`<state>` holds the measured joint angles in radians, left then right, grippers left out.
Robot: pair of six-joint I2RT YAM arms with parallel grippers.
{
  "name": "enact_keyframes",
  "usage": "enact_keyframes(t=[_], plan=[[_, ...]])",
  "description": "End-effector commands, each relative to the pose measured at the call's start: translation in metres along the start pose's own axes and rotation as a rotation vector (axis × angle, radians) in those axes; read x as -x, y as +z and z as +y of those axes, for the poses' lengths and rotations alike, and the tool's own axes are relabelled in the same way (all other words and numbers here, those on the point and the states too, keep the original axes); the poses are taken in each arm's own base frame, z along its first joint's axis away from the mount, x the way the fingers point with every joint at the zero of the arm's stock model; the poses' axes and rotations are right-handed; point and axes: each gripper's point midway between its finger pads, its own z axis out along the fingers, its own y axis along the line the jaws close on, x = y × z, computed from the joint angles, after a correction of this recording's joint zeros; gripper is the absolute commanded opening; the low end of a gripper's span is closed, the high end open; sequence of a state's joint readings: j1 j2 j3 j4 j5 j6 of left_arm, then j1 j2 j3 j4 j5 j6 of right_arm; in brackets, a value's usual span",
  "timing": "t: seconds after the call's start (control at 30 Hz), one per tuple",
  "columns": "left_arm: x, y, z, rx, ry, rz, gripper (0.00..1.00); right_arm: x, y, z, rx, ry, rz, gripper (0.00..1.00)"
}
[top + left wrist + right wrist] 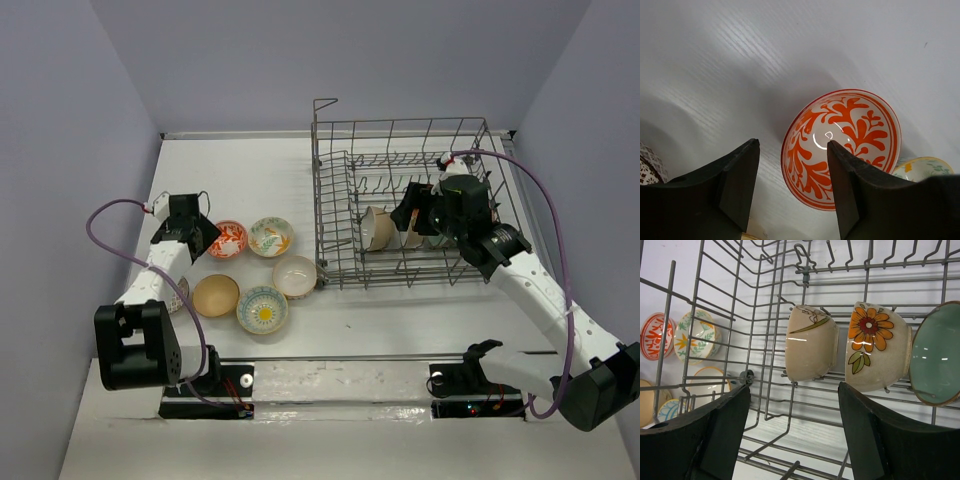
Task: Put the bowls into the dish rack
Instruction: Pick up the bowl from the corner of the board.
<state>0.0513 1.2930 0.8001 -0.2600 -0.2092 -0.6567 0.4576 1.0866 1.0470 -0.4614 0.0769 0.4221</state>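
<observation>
Five bowls sit on the table left of the dish rack (410,200): red-orange patterned (228,240), green-leaf patterned (271,237), white (295,276), tan (215,295) and blue-rimmed with a yellow centre (262,309). My left gripper (793,145) is open and empty. Its jaws straddle the near rim of the red-orange bowl (845,145). My right gripper (794,387) is open and empty inside the rack (765,300). In front of it stand a cream bowl (811,342), an orange-flower bowl (876,345) and a teal bowl (936,355), all on edge.
A white lace-patterned bowl (178,293) lies partly under the left arm. The rack's wire walls and tines surround the right gripper. The green-leaf bowl (920,167) sits just right of the red-orange one. Walls enclose the table at the left, back and right.
</observation>
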Motion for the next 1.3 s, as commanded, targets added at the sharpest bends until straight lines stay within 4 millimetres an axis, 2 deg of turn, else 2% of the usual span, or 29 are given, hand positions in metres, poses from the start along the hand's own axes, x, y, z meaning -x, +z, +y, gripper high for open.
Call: enact_keyframes(t=[0.0, 0.23, 0.33, 0.37, 0.43, 0.6, 0.63, 0.73, 0.9, 1.0, 1.03, 1.07, 1.13, 1.17, 1.2, 1.27], plan=[[-0.010, 0.012, 0.000, -0.007, -0.034, 0.031, 0.65, 0.016, -0.001, 0.007, 0.036, -0.008, -0.058, 0.76], [-0.022, 0.022, -0.001, -0.019, -0.057, 0.063, 0.56, 0.013, 0.000, 0.007, 0.038, -0.009, -0.051, 0.76], [-0.023, 0.024, -0.002, -0.018, -0.057, 0.071, 0.47, 0.014, -0.001, 0.007, 0.039, -0.009, -0.053, 0.77], [-0.024, 0.025, -0.002, -0.018, -0.054, 0.073, 0.39, 0.014, -0.001, 0.007, 0.039, -0.010, -0.054, 0.77], [-0.023, 0.026, -0.004, -0.023, -0.055, 0.071, 0.32, 0.014, -0.001, 0.007, 0.038, -0.009, -0.054, 0.77], [-0.017, 0.025, -0.007, -0.029, -0.053, 0.065, 0.04, 0.013, 0.000, 0.007, 0.039, -0.011, -0.049, 0.77], [-0.011, 0.024, -0.011, -0.040, -0.054, 0.056, 0.01, 0.013, 0.001, 0.008, 0.039, -0.009, -0.049, 0.77], [-0.001, 0.017, -0.016, -0.058, -0.053, 0.034, 0.00, 0.013, 0.002, 0.008, 0.039, -0.008, -0.045, 0.76], [0.038, -0.009, -0.035, -0.116, -0.029, -0.048, 0.00, 0.019, 0.003, 0.014, 0.054, -0.003, -0.045, 0.76], [0.068, -0.040, -0.051, -0.172, -0.013, -0.111, 0.00, 0.030, 0.002, 0.023, 0.083, 0.006, -0.055, 0.77], [0.083, -0.060, -0.062, -0.227, 0.014, -0.145, 0.00, 0.031, 0.006, 0.026, 0.090, 0.012, -0.048, 0.77], [0.090, -0.069, -0.065, -0.243, 0.027, -0.163, 0.00, 0.043, 0.004, 0.034, 0.110, 0.014, -0.065, 0.77], [0.103, -0.088, -0.071, -0.273, 0.052, -0.194, 0.00, 0.049, 0.003, 0.053, 0.193, 0.025, -0.052, 0.77], [0.113, -0.104, -0.076, -0.298, 0.084, -0.218, 0.00, 0.050, 0.011, 0.057, 0.203, 0.027, -0.036, 0.76], [0.121, -0.118, -0.082, -0.325, 0.120, -0.236, 0.00, 0.062, 0.015, 0.067, 0.227, 0.031, -0.042, 0.76], [0.125, -0.131, -0.089, -0.354, 0.149, -0.237, 0.00, 0.073, 0.021, 0.077, 0.250, 0.033, -0.043, 0.75]])
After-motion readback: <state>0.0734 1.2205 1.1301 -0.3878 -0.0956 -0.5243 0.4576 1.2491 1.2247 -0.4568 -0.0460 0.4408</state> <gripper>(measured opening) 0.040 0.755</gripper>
